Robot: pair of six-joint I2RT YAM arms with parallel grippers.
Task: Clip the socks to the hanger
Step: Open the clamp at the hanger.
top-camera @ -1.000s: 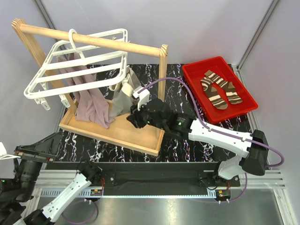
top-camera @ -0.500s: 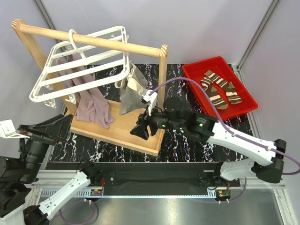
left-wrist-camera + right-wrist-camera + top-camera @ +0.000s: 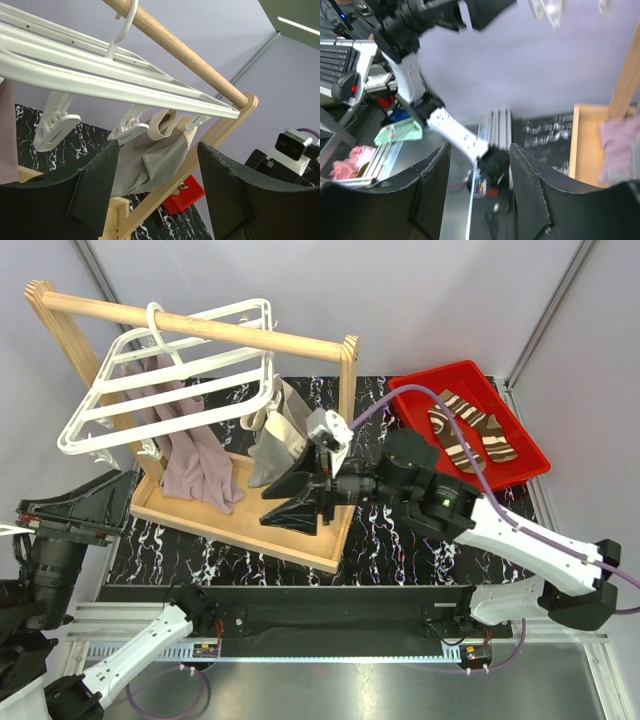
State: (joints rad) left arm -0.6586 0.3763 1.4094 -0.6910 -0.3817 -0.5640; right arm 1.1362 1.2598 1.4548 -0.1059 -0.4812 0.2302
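The left claw [image 3: 157, 147] and right claw [image 3: 286, 502] are open and empty because the socks [image 3: 470, 430] lie in the red bin [image 3: 415, 415].

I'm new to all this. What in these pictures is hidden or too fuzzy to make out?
Top view: the right arm covers the near corner of the red bin holding the socks.
Left wrist view: the bin only peeks out behind the wooden stand; its socks are mostly hidden.
Right wrist view: motion blur throughout; the mauve cloth is a smear cut off by the right edge.
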